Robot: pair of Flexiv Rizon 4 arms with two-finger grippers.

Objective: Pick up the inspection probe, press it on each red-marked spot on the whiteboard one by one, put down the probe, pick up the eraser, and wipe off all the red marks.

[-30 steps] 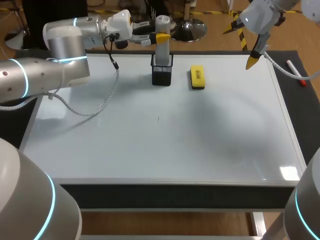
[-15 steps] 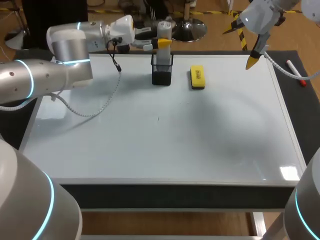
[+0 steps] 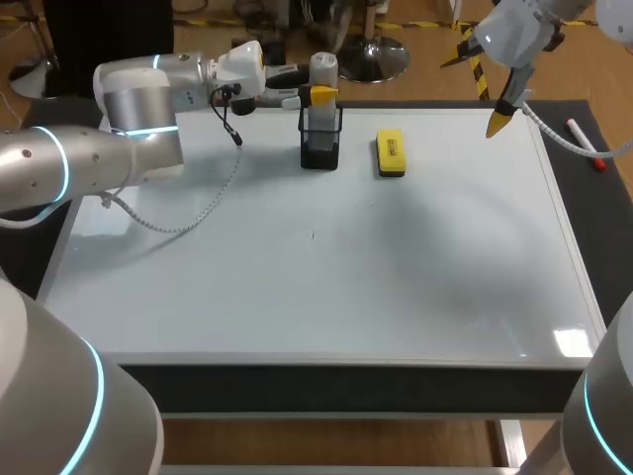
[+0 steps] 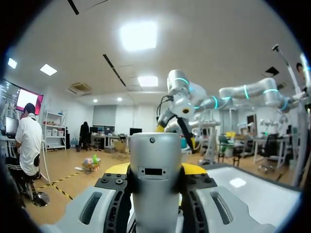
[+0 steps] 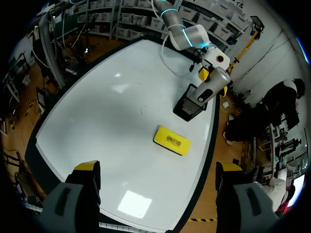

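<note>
The grey cylindrical probe [image 3: 321, 81] stands upright with its lower end inside the black mesh holder [image 3: 319, 141] at the whiteboard's far edge. My left gripper [image 3: 315, 96] comes in sideways and is shut on the probe's upper part. In the left wrist view the probe [image 4: 154, 194] fills the gap between the yellow tips of the left gripper [image 4: 154, 169]. The yellow eraser [image 3: 391, 153] lies flat just right of the holder. My right gripper [image 3: 497, 117] hangs open above the board's far right corner. From there it looks down on the eraser [image 5: 171, 140] and the holder [image 5: 189, 104].
The whiteboard [image 3: 326, 287] covers most of the table. I see no red marks on it, only a tiny dark speck [image 3: 314, 235] near its middle. A red-capped marker [image 3: 586, 143] lies on the dark mat beyond the board's right edge. A cable hangs from my left wrist.
My left gripper has moved down a little with the probe, sinking it deeper into the holder. The right arm has kept still.
</note>
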